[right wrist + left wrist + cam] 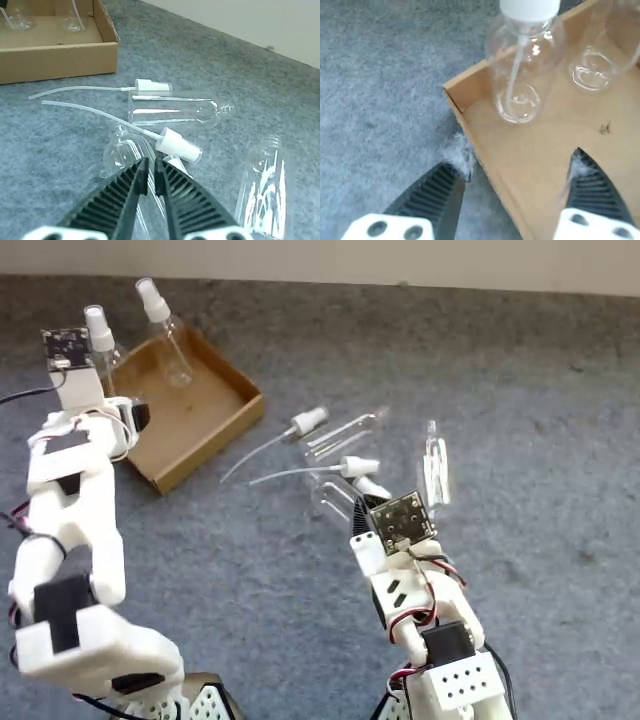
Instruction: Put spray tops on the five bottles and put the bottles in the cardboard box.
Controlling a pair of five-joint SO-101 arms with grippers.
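Observation:
Two clear bottles with white spray tops [100, 340] [165, 335] stand in the cardboard box [215, 425] at the back left. My left gripper [515, 182] is open and straddles the box's wall near a corner, just short of the nearer capped bottle [522, 65]. Three uncapped bottles [175, 111] [262, 185] [127, 152] lie on the carpet mid-table. Three loose spray tops [152, 86] [177, 145], two with their long tubes in plain view, lie among them. My right gripper [151, 175] is shut and empty, hovering over the nearest lying bottle and spray top.
Grey carpet covers the table. The left arm [70, 470] runs along the left side and the right arm [420, 610] stands at the front centre. Open carpet lies to the right and behind the loose bottles.

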